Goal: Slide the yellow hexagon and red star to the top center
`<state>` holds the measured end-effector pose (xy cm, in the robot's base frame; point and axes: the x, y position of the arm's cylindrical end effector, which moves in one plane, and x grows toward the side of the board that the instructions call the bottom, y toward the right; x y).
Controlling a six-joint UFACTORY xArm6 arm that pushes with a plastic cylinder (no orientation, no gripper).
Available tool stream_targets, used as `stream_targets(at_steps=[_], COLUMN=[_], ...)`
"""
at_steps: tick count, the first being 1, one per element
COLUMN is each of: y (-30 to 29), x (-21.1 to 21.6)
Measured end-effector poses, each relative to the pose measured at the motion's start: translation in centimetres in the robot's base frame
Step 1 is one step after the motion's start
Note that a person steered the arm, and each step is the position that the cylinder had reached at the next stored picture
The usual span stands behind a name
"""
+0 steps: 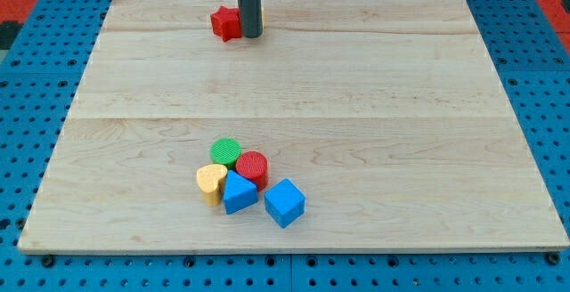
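Observation:
The red star (226,23) lies near the view's top edge of the wooden board (401,87), a little left of centre. My dark rod comes down from the top, and my tip (252,36) rests on the board touching the star's right side. No yellow hexagon shows clearly. It may be hidden behind the rod.
A tight cluster sits at the view's lower centre: a green cylinder (225,152), a red cylinder (252,166), a yellow heart (211,183), a blue wedge-like block (239,192) and a blue cube (284,202). A blue pegboard (36,105) surrounds the board.

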<state>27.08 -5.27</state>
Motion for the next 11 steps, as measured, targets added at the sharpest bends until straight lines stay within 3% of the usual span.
stream_targets(at_steps=[1,2,3,4,7,9,11], y=[0.3,-7.3,-10.0,-5.1,-1.8,-0.1,-0.8], x=[2.6,5.1,2.4,2.3,-0.6,-5.3,-1.2])
